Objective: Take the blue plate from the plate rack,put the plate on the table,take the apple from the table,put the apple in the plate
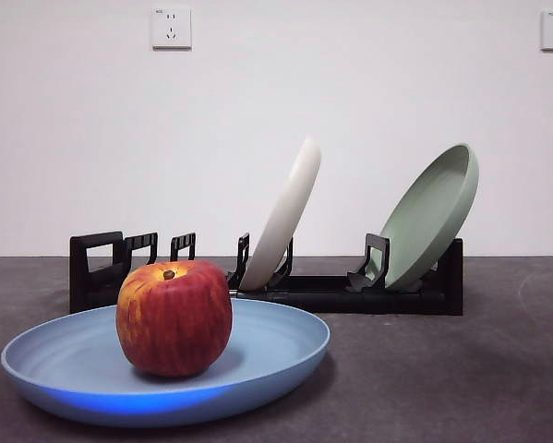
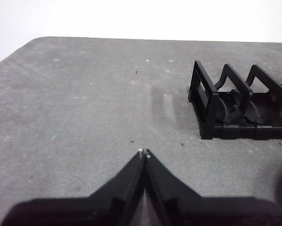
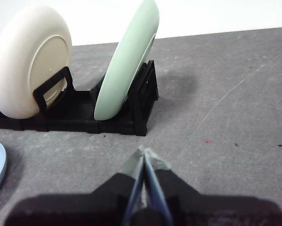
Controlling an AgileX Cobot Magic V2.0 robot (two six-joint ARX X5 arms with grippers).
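Apple (image 1: 174, 317) sits upright in the blue plate (image 1: 267, 355), stem up, about at the plate's middle. Blue plate lies flat on the counter (image 1: 461, 388), in front of the plate rack (image 1: 350, 293) and apart from it. Rack stands behind, long side across the front view. Cream-white plate (image 1: 285, 210) leans in a middle slot, pale green plate (image 1: 433, 214) leans at the rack's right end; left slots hold nothing. My left tool (image 2: 144, 154) hangs over bare counter near the rack's empty end, jaws together, gripping nothing. My right tool (image 3: 144, 153) hangs over the counter near the green-plate end of the rack, jaws together, gripping nothing. Blue plate's edge just shows at the side of both wrist views. Two wall sockets (image 1: 171, 28) on the white wall behind.
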